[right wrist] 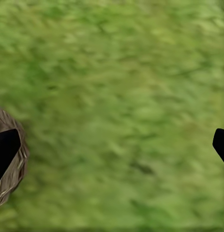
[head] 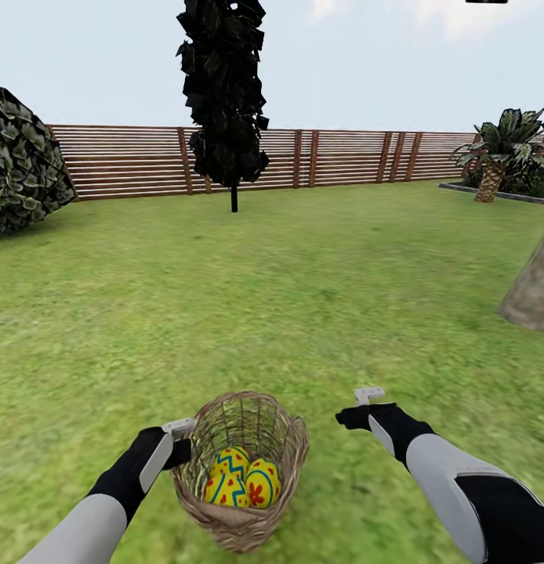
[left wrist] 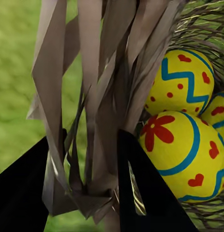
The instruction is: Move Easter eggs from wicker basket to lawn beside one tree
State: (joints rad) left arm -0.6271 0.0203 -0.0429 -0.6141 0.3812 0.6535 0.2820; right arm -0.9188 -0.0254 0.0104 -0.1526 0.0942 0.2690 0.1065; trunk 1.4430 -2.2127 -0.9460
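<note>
**Ana:** Nearest to us, the basket [head: 242, 470] is being held up over the near middle of the lawn [head: 303, 298], tilting a little, with the eggs [head: 242, 478] lying inside it. I am counting three in the head view, and the edge of one is peeking in beside the others in the left wrist view.

**Ben:** What is the left hand [head: 180, 440] doing?

**Ana:** It is clenching the basket's left rim; in its wrist view the dark fingers [left wrist: 141, 193] are pinching the woven wall, with the eggs [left wrist: 184, 121] just past it. The right hand [head: 364, 406] is hanging released over bare grass, to the right of the basket and apart from it, grasping nothing.

**Ben:** And the tree?

**Ana:** A thick grey-brown trunk [head: 532, 290] is showing at the right edge, farther off. The dark cypress [head: 225, 94] by the fence [head: 319, 157] is not the one I would be choosing.

**Ben:** So how would you be doing this step well?

**Ana:** I judge it is a matter of steadying the basket with the left hand while the right is dropping in from above with its fingers wide, closing gently round one egg's middle. Lifting straight up should be keeping the rim from catching and the basket from tipping.
</note>
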